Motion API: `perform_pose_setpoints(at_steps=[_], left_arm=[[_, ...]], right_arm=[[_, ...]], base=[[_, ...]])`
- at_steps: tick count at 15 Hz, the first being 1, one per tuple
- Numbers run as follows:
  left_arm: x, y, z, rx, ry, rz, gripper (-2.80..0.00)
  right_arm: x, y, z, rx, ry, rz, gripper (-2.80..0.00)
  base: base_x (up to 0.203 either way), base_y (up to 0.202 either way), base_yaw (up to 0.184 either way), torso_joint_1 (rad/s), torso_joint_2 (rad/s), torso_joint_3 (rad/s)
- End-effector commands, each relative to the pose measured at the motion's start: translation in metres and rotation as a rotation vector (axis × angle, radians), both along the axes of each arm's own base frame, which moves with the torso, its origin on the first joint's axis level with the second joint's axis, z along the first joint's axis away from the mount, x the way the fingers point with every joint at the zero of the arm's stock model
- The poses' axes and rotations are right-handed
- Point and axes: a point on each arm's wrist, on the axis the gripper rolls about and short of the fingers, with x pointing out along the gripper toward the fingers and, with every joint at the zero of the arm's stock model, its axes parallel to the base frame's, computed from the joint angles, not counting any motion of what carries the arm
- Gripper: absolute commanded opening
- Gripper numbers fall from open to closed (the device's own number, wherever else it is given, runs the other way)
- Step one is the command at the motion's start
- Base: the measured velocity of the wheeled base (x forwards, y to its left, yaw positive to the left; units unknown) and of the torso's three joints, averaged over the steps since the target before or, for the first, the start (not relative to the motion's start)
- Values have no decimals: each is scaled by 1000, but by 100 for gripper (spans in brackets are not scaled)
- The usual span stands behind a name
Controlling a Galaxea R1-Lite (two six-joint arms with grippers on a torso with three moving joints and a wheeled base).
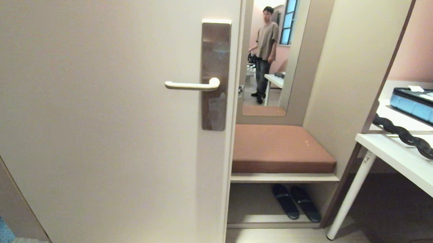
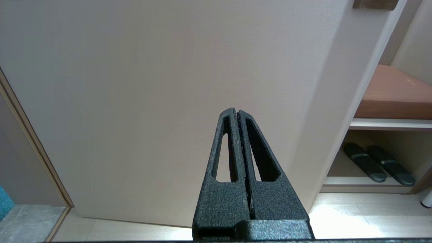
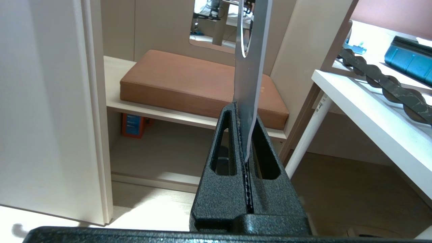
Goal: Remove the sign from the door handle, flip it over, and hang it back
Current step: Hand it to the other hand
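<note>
The right tool [image 3: 243, 111] is clenched on the sign [image 3: 250, 67], gripping its lower end so the thin card stands edge-on, its oval hole uppermost, over the brown cushion [image 3: 189, 84] beside the white tabletop [image 3: 364, 108]. The left tool [image 2: 237, 113] is clenched on nothing, facing the bare door [image 2: 168, 74]. The door handle [image 1: 193, 85] carries nothing. No writing is readable.

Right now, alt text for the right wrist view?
The right claw is shut on the sign, a thin grey card seen edge-on. Behind it, a brown cushion lies on a bench shelf, with the door to one side and a white table to the other.
</note>
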Motion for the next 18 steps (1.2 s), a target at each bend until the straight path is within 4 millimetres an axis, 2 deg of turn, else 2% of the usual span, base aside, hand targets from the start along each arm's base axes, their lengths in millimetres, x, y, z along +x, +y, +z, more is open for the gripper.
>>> perform_pose_setpoints(at_steps=[1,10,18], left_arm=[[0,0,0,0,1,0,-280],[0,0,0,-1,0,1,-280],[0,0,0,-6,0,1,-280]], right_arm=[[0,0,0,-2,0,1,-280],[0,0,0,-2,0,1,-280],[0,0,0,-2,0,1,-280]], base=[[0,0,0,0,0,0],[1,-8,2,0,0,-1],[0,-182,2,3,2,2]])
